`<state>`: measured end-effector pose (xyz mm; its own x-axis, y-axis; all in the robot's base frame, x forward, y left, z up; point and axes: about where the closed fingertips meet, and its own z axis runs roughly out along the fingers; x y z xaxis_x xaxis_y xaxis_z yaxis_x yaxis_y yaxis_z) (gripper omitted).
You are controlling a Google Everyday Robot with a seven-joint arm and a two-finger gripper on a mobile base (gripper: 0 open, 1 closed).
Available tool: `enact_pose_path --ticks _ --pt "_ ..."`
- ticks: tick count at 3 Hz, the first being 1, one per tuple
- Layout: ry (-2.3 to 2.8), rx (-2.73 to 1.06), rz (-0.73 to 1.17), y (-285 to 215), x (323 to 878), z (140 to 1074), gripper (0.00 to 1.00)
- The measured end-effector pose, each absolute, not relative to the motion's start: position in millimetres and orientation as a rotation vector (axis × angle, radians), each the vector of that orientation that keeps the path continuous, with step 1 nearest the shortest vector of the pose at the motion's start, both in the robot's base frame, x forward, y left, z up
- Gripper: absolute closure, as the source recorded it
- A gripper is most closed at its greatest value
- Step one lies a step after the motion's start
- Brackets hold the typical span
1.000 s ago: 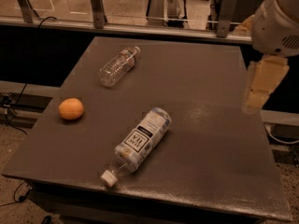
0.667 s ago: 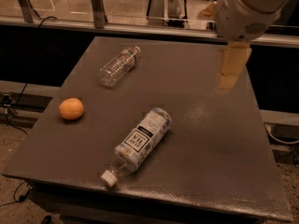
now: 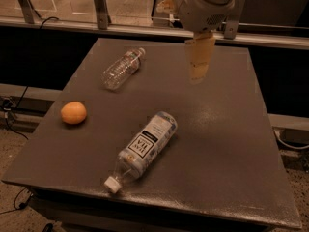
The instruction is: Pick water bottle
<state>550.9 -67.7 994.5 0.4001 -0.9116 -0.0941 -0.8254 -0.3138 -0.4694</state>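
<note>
Camera view: round orange fruit [image 3: 73, 112] at nine o'clock on the dark square table [image 3: 231, 129]; small clear ribbed plastic water bottle [image 3: 120, 69] lying at eleven; pale gripper [image 3: 199, 65] hovering at one, arm cropped above, and we cannot tell how open it is.

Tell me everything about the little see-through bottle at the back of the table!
The water bottle is small, slim and clear, looks like ribbed plastic, with a pale label band near its neck and a small cap. It lies on its side on the dark table, at the far left, cap pointing away toward the right. Only the table touches it. The gripper hangs above the table to its right, apart from it.
</note>
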Motion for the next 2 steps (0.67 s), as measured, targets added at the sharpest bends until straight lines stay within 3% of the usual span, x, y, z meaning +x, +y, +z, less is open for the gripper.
enact_pose_path --ticks 2 --pt "1.273 -2.388 -0.291 -38 601 978 0.00"
